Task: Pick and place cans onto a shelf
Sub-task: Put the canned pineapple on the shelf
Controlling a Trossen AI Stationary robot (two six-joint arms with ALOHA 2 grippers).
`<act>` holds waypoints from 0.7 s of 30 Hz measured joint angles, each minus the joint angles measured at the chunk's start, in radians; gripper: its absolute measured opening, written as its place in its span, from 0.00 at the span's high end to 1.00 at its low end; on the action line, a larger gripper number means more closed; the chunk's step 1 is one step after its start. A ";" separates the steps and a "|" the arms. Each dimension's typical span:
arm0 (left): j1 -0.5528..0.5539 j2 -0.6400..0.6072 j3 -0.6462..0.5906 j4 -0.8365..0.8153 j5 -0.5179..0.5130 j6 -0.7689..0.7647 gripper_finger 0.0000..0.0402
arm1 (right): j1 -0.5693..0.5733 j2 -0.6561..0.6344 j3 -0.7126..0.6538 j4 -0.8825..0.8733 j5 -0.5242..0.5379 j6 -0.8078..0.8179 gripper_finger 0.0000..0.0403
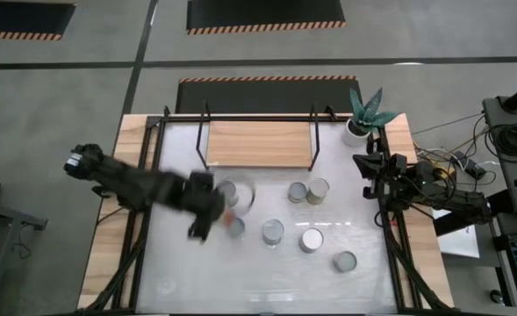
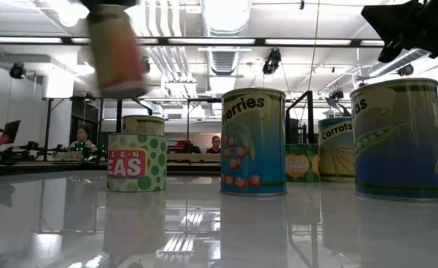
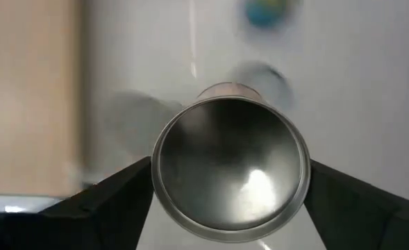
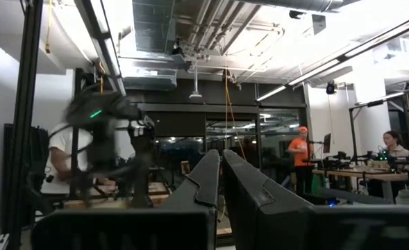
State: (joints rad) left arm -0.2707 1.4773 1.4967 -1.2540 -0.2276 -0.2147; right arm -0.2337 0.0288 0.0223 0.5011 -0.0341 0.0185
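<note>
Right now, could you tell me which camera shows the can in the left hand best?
The left wrist view: the can is large in the lower middle, clamped between both fingers. The low view shows it blurred, lifted above the table. The high view shows only a blur at the left hand. The right wrist view misses it.

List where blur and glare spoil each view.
High view: the left gripper and its can are smeared by motion. Low view: the lifted can is streaked; ceiling lights glare on the glossy tabletop. Left wrist view: the held can is sharp, the background blurred. Right wrist view: the left arm is blurred, and bright ceiling lights wash out.
</note>
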 joint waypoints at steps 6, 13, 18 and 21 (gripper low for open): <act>0.395 0.000 0.101 0.000 0.008 0.254 0.22 | 0.000 0.000 0.000 -0.017 0.000 0.000 0.98; 0.744 0.100 0.097 0.025 0.157 0.390 0.22 | 0.000 0.000 0.000 -0.053 0.006 -0.001 0.98; 0.780 0.204 0.096 0.010 0.165 0.485 0.23 | 0.000 0.000 0.000 -0.058 0.008 -0.001 0.98; 0.779 0.244 0.096 0.007 0.153 0.519 0.23 | 0.000 0.000 0.000 -0.064 0.008 -0.001 0.98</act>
State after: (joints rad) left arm 0.5082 1.7216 1.5925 -1.2469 -0.0744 0.3046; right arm -0.2340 0.0288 0.0223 0.4374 -0.0261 0.0177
